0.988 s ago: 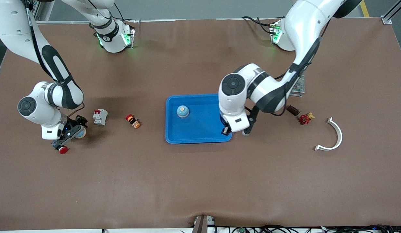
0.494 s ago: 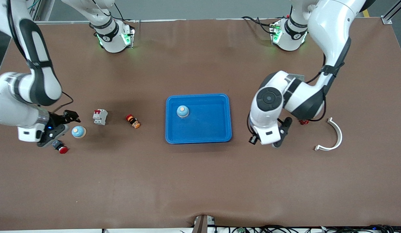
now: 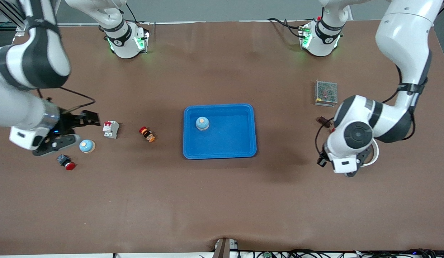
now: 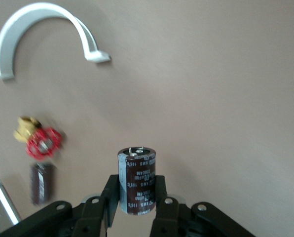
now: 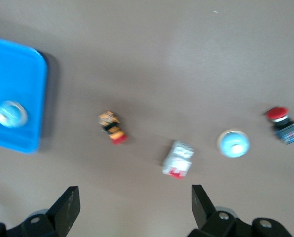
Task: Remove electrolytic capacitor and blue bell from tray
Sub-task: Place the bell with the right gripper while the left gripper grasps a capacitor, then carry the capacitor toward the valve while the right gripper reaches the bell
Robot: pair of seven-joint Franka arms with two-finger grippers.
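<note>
While clamped upright in the left gripper [image 4: 136, 197] jaws, the capacitor [image 4: 136, 181] hangs over bare bench [image 3: 222, 200] near the white curved bracket [image 4: 38, 29]. One bell [image 3: 202, 123] sits in the blue tray [image 3: 243, 150]; another bell [image 3: 87, 146] rests on the bench beside the right gripper [image 5: 132, 207], jaws spread and empty.

Item count for the table: two blue bells, one in the tray [image 3: 202, 123] and one on the table mat [image 3: 87, 146]. Two brown capacitors, one clamped upright [image 4: 136, 181] and one lying on the mat [image 3: 324, 122]. One blue tray [image 3: 225, 152]. One white circuit breaker [image 3: 111, 129]. One red-capped push button [image 3: 66, 162]. One small orange-and-black switch with a red end [image 3: 147, 134]. One metal mesh-covered power supply [image 3: 326, 92]. One red valve handwheel with brass fitting [image 4: 40, 142]. One white curved bracket [image 4: 43, 33]. Two robot arms, each with one two-finger gripper.
</note>
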